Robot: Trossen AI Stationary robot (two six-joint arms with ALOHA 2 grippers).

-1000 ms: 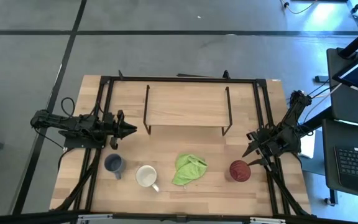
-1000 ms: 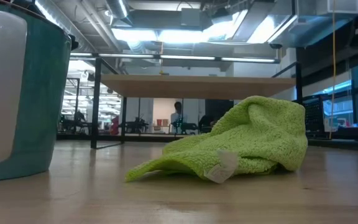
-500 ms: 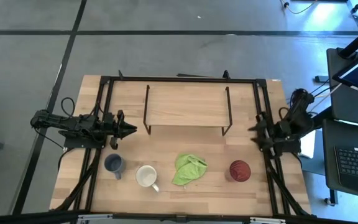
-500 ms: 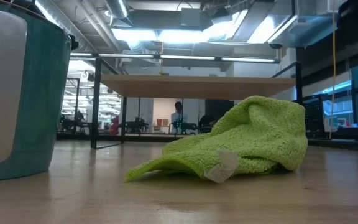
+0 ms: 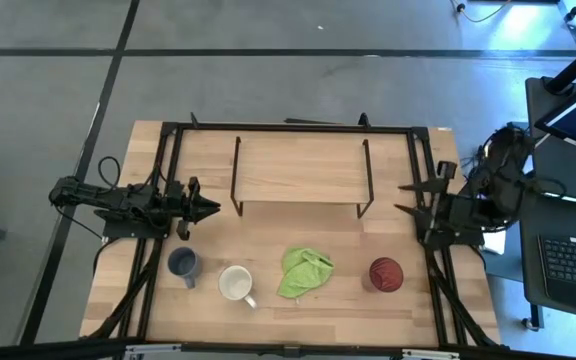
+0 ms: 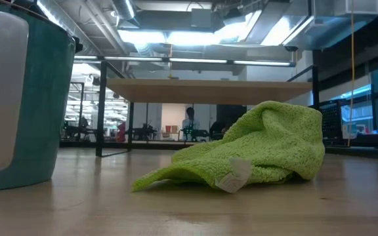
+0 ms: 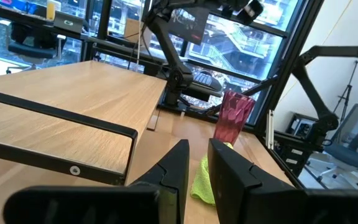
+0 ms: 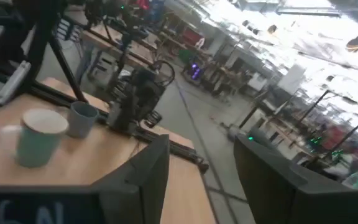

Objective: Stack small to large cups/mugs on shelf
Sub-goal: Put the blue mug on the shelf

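A small blue-grey mug [image 5: 182,264], a white mug with a handle [image 5: 235,283] and a dark red cup [image 5: 386,274] stand upright in a row near the table's near edge. The white mug fills the left of the low view [image 6: 18,98], where its outside looks teal. The light-wood shelf [image 5: 300,170] stands on black wire legs at the far middle, with nothing on it. My left gripper [image 5: 212,208] is nearly shut, left of the shelf. My right gripper [image 5: 404,199] is open and empty, right of the shelf and beyond the red cup [image 7: 234,117].
A lime-green cloth [image 5: 303,272] lies crumpled between the white mug and the red cup; it also shows in the low view [image 6: 254,147]. Black frame rails [image 5: 423,180] run along the table's sides. A side table with a keyboard [image 5: 573,262] stands to the right.
My right gripper has drawn away from the red cup toward the table's far right and risen, and has turned level so that it points toward the table's left. The red cup has stayed standing where it was.
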